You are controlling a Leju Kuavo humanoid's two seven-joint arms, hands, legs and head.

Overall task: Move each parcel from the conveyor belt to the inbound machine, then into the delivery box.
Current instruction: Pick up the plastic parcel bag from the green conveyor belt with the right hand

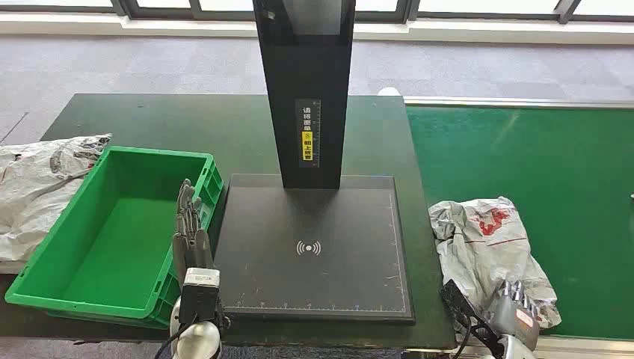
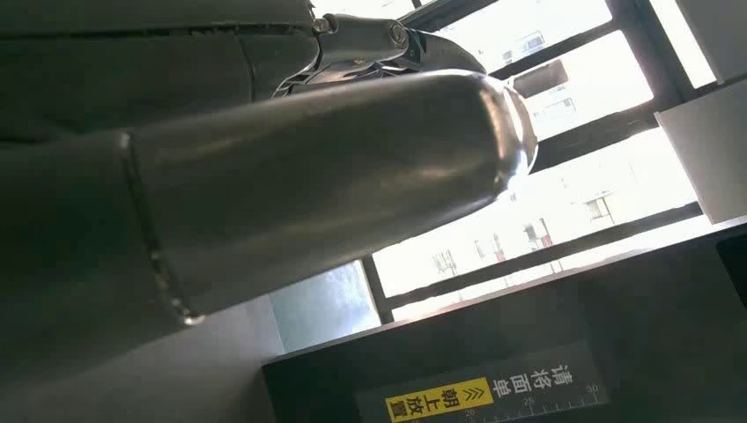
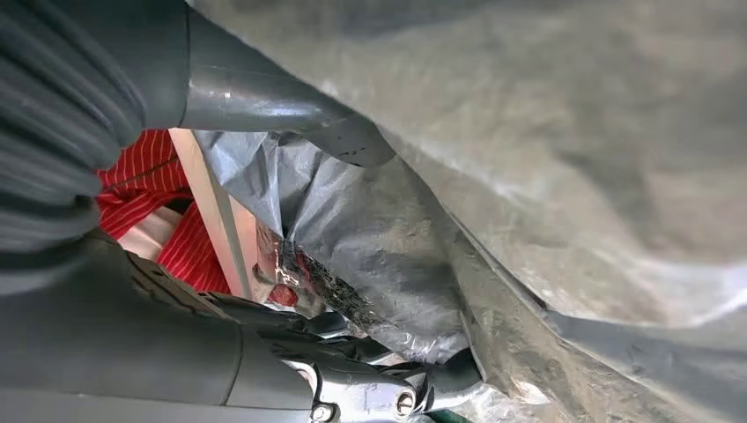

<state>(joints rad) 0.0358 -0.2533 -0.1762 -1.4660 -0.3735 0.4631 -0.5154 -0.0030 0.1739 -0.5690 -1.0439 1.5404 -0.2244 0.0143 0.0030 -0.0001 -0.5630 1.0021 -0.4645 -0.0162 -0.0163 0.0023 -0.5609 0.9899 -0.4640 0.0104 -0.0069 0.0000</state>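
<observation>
A crumpled grey plastic parcel (image 1: pixel 486 243) with red print lies at the near left corner of the green conveyor belt (image 1: pixel 538 157). My right hand (image 1: pixel 516 310) is at the parcel's near edge. In the right wrist view its thumb (image 3: pixel 264 97) and fingers (image 3: pixel 370 388) close around a fold of the parcel (image 3: pixel 546 176). My left hand (image 1: pixel 191 224) stands upright with straight fingers between the green delivery box (image 1: pixel 45 254) and the black inbound machine (image 1: pixel 314 247), holding nothing. The box is empty, and the machine's plate is bare.
The machine's black post (image 1: pixel 306 90) with a yellow label rises behind the plate; the label (image 2: pixel 440 401) also appears in the left wrist view. Another grey-white bag (image 1: pixel 34 187) lies on the dark table left of the box.
</observation>
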